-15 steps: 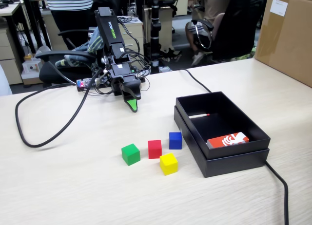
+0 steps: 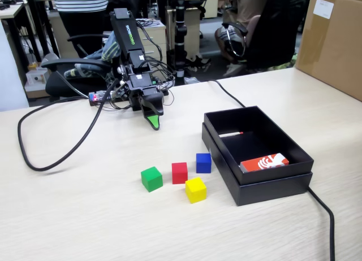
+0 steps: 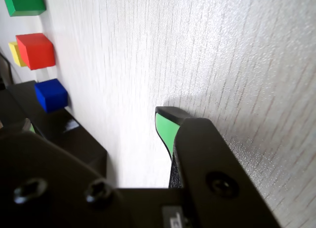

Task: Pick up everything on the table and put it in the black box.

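— Where were the cubes?

— All four sat on the bench (image 2: 79,216), left of the black box (image 2: 271,190) in the fixed view. The green cube (image 2: 151,178) was farthest left, then the red cube (image 2: 179,173) and the blue cube (image 2: 203,162) — the blue one just beside the box wall. The yellow cube (image 2: 195,190) lay in front of the red, close to it.

— And the arm?

— Its jaws (image 2: 153,123) pointed down at the bench behind the cubes, well apart from them, holding nothing. Both green tips showed, wide apart, so I could tell they were open.

— Anything in the box?

— A red-and-white card (image 2: 264,162) and a thin white stick (image 2: 231,134).
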